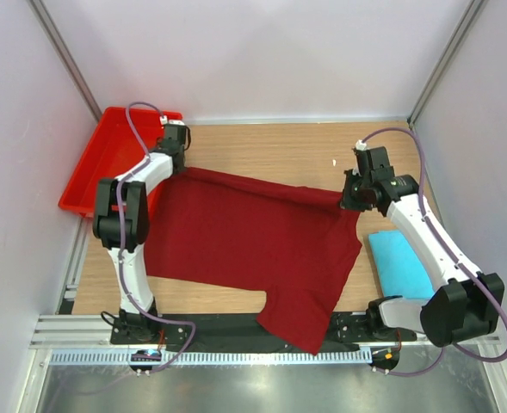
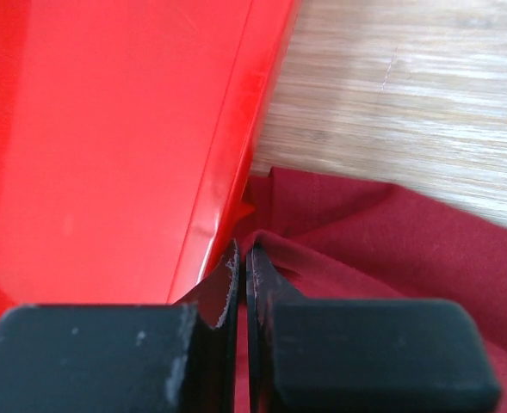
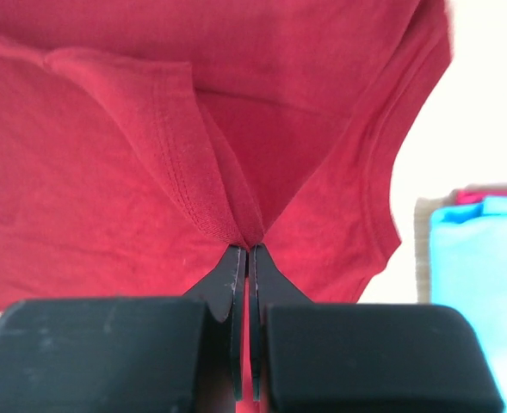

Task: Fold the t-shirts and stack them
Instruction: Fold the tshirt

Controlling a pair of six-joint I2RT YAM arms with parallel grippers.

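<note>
Both clamped tight on maroon t-shirt [image 1: 244, 241]: left hand [image 2: 244, 262], right hand [image 3: 250, 255].

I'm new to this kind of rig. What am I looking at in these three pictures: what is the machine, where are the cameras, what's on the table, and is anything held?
Two white robot arms stand at the near edge of a wooden table. The wide picture looks down from above and behind them; the other two come from a camera on each wrist, showing its black fingers. A dark maroon t-shirt is spread across the table. The left gripper and the right gripper are each shut on its far edge, one at each end. A folded turquoise t-shirt lies beside the right arm, and a red tray sits at the far left.
</note>
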